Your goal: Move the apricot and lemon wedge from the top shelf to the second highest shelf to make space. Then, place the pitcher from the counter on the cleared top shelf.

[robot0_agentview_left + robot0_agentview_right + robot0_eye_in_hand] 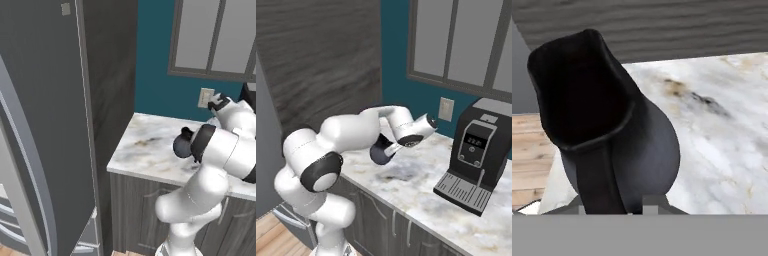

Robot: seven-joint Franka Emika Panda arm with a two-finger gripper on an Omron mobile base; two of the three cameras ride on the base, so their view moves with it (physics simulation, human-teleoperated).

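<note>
Jaws grip pitcher handle above counter.

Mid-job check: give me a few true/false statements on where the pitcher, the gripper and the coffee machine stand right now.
1. The glossy dark grey pitcher is at the gripper, its handle between the jaws. True.
2. The pitcher stands on a fridge shelf. False: it is over the white and grey marbled counter.
3. A black coffee machine sits on the counter. True.
4. The coffee machine is between the pitcher and the dark fridge panel. False: it is on the pitcher's far side.
</note>
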